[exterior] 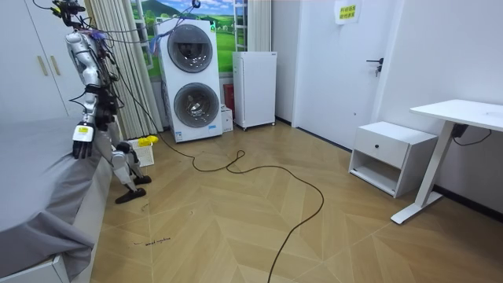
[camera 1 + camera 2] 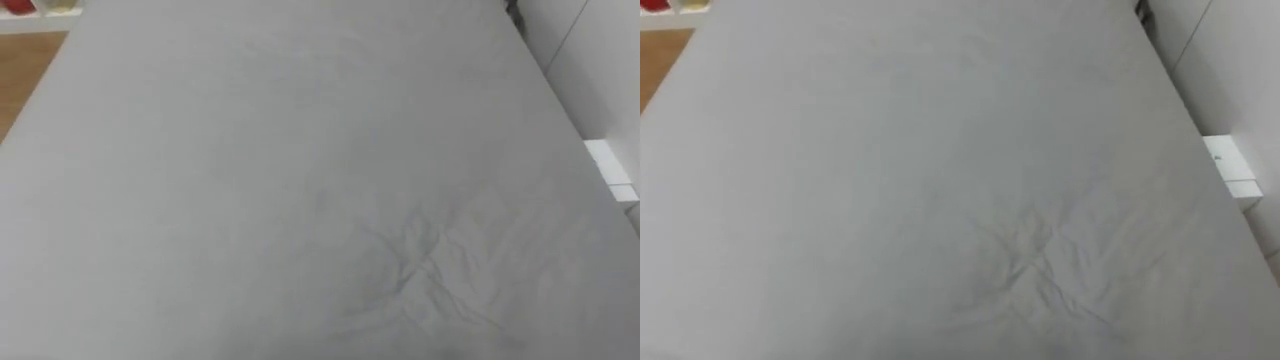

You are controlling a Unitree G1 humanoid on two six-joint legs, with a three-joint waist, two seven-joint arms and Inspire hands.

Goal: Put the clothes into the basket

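First, the left eye view looks down on a big grey bed [image 2: 250, 150]. Its sheet is flat, with a bunch of wrinkles [image 2: 425, 265] low on the right. A bit of wood floor [image 2: 25, 70] peeks in at the top left, and a small white cabinet [image 2: 612, 170] stands at the right edge. The right eye view has the same grey sheet and wrinkles. Next, in the room view the robot stands at the bed's far end and leans over it. One hand [image 1: 82, 135] hangs just beside the bed's edge. It is too small to tell if it is open or closed, or if it is the left or the right one. A white basket [image 1: 145, 156] with something yellow [image 1: 148, 140] on top sits on the floor near the robot's feet. Where the clothes lie cannot be told, so which way they are from the hand cannot be told either. The basket is on the side away from the bed, so the robot would likely have to turn to reach it.
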